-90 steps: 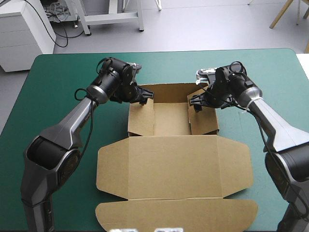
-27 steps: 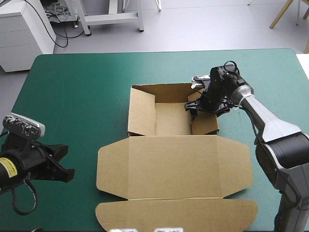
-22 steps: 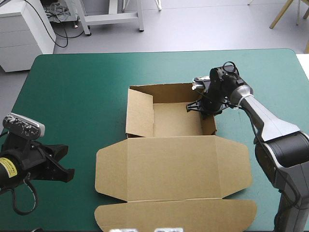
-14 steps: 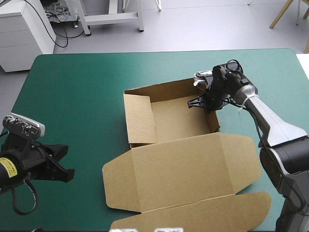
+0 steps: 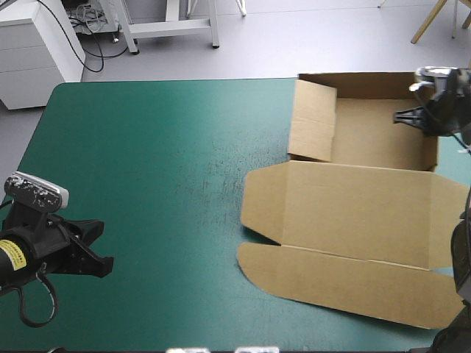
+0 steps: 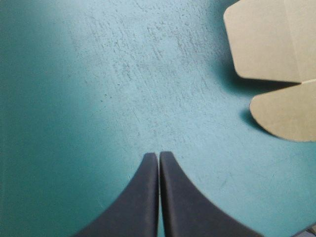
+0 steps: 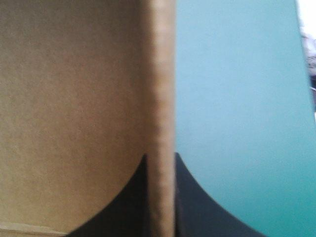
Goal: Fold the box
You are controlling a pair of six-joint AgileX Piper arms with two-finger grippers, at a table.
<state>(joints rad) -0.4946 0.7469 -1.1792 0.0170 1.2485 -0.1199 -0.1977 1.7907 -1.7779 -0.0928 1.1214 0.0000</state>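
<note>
Box (image 5: 353, 213) dragged right; right pincer (image 7: 160, 163) seemingly grips wall (image 7: 160, 98).

Grey floor (image 5: 294, 37) lies beyond the table (image 5: 147, 147), which carries a teal-green cover. A white cabinet (image 5: 29, 51) stands at far left, with a white metal frame (image 5: 173, 28) beside it. Pale wooden legs (image 5: 427, 22) show at far right.

Teal-green table (image 5: 147, 147) bears the box (image 5: 353, 213) (lid flat).
</note>
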